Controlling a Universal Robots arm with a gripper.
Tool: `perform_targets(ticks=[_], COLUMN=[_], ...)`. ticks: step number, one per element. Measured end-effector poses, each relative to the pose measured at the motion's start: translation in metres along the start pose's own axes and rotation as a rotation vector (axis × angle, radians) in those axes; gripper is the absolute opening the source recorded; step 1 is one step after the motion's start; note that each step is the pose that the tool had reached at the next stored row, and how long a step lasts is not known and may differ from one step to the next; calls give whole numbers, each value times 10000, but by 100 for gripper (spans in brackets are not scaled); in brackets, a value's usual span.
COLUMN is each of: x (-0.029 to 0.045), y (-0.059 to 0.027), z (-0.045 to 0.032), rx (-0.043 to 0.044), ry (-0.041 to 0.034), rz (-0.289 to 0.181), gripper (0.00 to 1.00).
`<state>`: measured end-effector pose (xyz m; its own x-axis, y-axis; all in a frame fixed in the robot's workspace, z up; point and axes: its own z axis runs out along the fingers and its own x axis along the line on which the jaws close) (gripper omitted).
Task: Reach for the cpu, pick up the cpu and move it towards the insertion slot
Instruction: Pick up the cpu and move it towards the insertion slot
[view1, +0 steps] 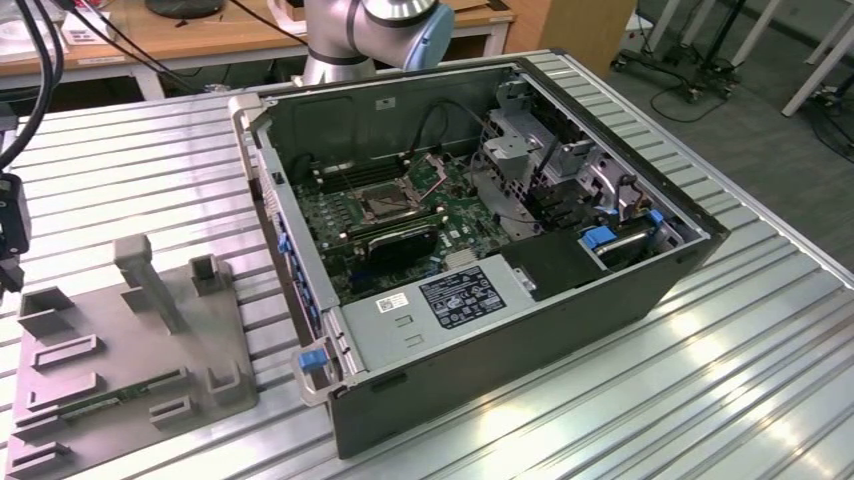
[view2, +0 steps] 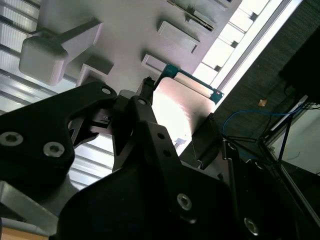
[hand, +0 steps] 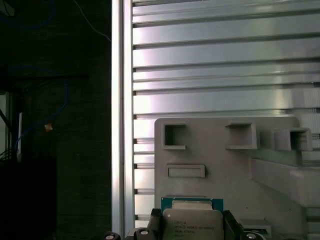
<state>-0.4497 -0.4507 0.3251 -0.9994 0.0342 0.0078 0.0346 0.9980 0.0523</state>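
In the exterior view, the slot (view1: 378, 205) sits on the board inside the open case (view1: 534, 330), well right of the grey tray (view1: 127, 375). In the first wrist view, the cpu (hand: 192, 222) is over the tray. The gripper (hand: 193, 227) has its fingers (hand: 154, 223) pressed against two opposite edges, apparently clamped. The second wrist view shows the same edge hold. The chip looks thin, light and stiff, with a slick lid and probably a delicate underside, so the edges are the place to hold.

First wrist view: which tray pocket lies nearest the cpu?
The long, shallow pocket on the grey tray, next to the cpu; the square pockets lie farther off.
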Motion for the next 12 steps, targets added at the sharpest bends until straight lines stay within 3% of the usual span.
perform_targets(ticks=[12], x=[0], y=[3], z=[-50], rx=[1], ry=[0], rz=[0], gripper=[55])
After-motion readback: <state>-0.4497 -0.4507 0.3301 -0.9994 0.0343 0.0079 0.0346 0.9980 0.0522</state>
